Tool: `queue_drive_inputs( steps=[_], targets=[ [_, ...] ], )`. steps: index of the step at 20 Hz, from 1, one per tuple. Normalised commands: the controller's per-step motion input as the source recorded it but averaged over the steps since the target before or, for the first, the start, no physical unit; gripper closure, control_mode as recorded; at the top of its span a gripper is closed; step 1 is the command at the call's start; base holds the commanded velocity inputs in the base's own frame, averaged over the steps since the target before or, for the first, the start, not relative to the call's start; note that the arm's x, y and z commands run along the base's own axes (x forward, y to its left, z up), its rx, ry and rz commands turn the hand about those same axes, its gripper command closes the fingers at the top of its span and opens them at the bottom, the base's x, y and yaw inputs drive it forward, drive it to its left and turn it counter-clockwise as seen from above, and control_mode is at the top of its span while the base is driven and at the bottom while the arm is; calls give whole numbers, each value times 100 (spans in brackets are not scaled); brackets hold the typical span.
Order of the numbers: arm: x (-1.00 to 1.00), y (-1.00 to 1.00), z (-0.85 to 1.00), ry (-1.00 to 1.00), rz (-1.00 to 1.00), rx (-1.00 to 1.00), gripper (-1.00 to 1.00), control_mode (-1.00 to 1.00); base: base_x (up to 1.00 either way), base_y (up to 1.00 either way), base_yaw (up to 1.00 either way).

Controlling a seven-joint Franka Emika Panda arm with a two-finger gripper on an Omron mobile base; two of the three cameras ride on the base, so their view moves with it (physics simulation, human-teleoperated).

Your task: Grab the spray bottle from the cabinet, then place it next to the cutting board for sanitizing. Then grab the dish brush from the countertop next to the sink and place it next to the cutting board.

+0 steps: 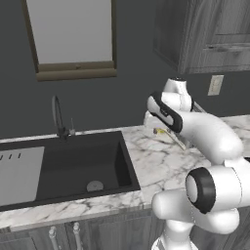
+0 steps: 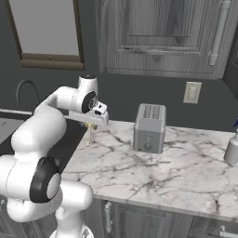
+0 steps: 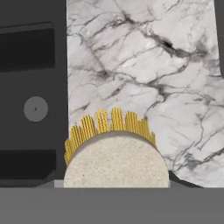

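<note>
My gripper (image 2: 90, 124) hangs over the white marble countertop (image 2: 153, 172) just right of the sink (image 1: 73, 166) and is shut on the dish brush (image 2: 89, 135). The brush's thin pale handle points down toward the marble. Its round pale head with yellow bristles (image 3: 114, 151) sits close under the hand camera, and the sink's drain (image 3: 35, 108) shows to its left. The spray bottle (image 2: 231, 149) stands on the countertop at the far right edge. The dark wood-grain cabinet (image 2: 158, 37) above has its doors shut. The cutting board is out of view.
A grey toaster (image 2: 149, 128) stands on the counter against the wall, between my gripper and the spray bottle. A thin dark faucet (image 1: 58, 117) rises behind the sink. A wall outlet (image 2: 191, 92) sits above the counter, and a window (image 1: 71, 34) is over the sink.
</note>
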Motion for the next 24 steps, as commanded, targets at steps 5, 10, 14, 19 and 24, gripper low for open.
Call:
queue_drive_inputs(
  steps=[5,10,14,19,24],
  targets=[
    [-51,2,87,1,0,0,100,-100,0,0,0],
    [-50,8,70,-7,0,-1,100,-100,0,0,0],
    [-35,1,50,-35,2,-2,100,-100,0,0,0],
    [-33,0,33,-40,6,3,100,-100,0,0,0],
    [-25,0,30,-24,7,9,100,-100,0,0,0]
  ],
)
